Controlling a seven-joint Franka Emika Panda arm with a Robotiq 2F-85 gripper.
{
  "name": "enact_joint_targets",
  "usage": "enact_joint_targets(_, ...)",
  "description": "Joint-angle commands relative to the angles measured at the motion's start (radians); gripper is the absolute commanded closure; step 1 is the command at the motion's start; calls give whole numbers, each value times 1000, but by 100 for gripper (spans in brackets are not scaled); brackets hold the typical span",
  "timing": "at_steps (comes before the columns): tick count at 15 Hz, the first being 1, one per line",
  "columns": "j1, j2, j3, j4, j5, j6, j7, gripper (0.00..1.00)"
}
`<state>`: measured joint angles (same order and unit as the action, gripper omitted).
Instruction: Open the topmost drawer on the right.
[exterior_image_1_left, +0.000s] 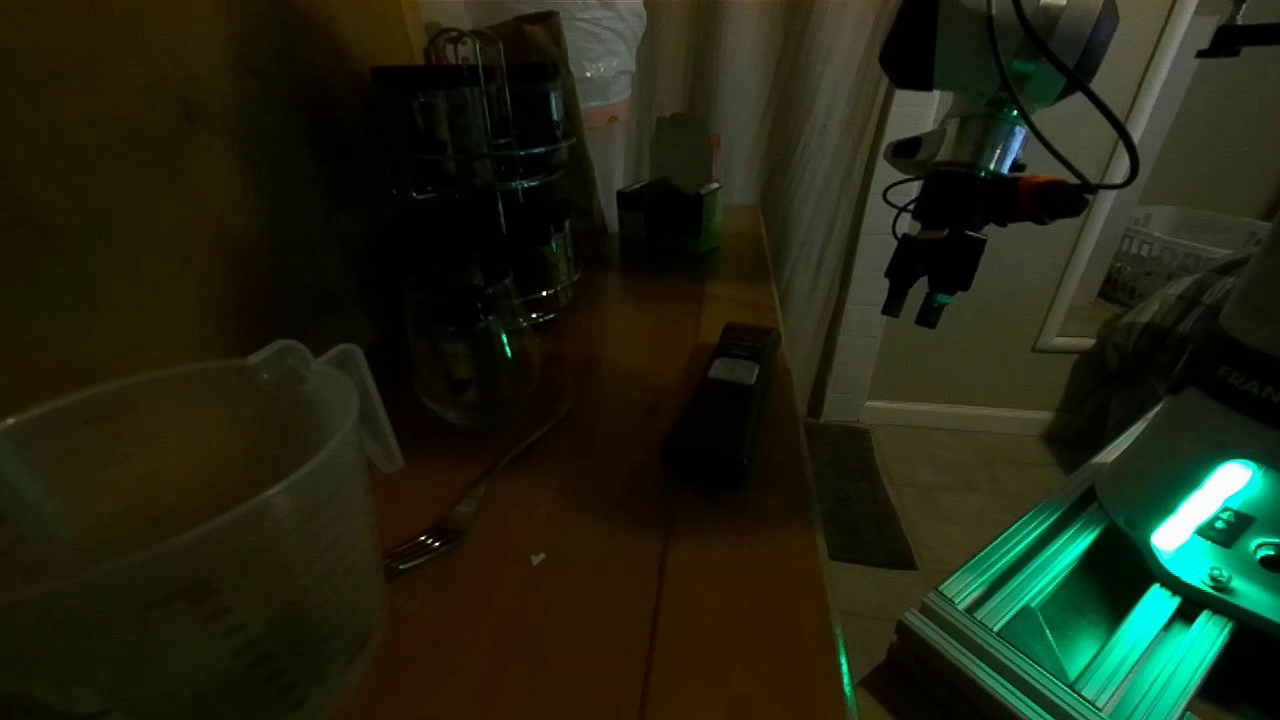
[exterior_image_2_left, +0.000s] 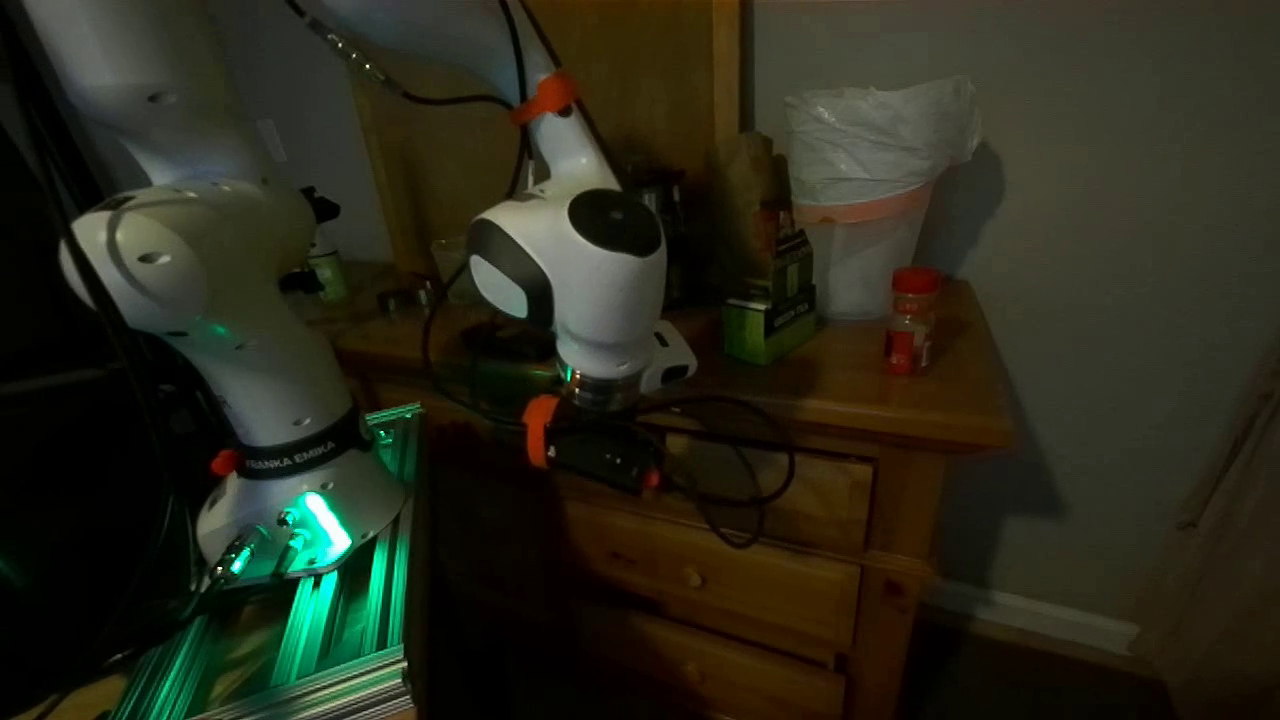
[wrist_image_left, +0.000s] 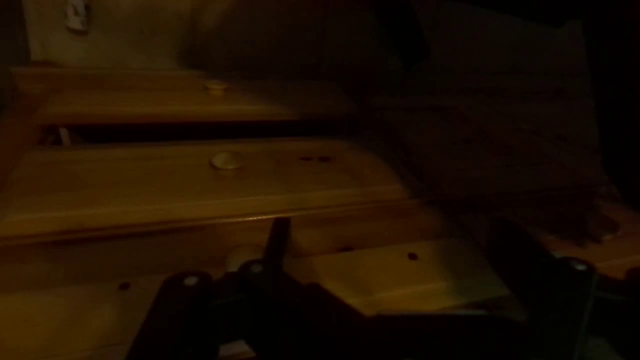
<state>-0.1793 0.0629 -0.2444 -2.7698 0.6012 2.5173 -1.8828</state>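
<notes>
Two fingers (exterior_image_1_left: 933, 310) of the black gripper (exterior_image_1_left: 912, 308) are held apart, nothing gripped, before the brown wooden top-right drawer (exterior_image_2_left: 832, 500); a pale round knob (wrist_image_left: 242, 254), likely its own, is partly screened by one finger and could be knocked, not grasped, through sideways misalignment.

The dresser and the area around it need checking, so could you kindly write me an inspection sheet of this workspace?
Surface: wooden dresser top; a small white scrap lies near the fork.
Job's things: topmost right drawer, partly hidden by the arm in an exterior view; cannot tell whether fully shut. Its knob is probably the one beside a finger in the wrist view.
Clutter: measuring jug, black handset, green tea box, bag-lined bucket.
End effector: open, nothing seen held.
Cables: black, looping in front of the drawer in an exterior view.
Surroundings: dim light; dark mat on the floor.
</notes>
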Motion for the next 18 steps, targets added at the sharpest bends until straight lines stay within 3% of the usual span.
enact_joint_targets(1, -44, 31, 39, 0, 183, 12, -265, 0)
enact_joint_targets(2, -47, 69, 43, 0, 216, 14, -334, 0)
enact_joint_targets(3, -39, 12, 33, -1, 134, -1, -202, 0)
enact_joint_targets(8, -43, 25, 36, 3, 140, 0, -216, 0)
enact_joint_targets(14, -68, 194, 69, 129, 387, -120, -353, 0)
enact_joint_targets(18, -78, 290, 90, 167, 534, -101, -359, 0)
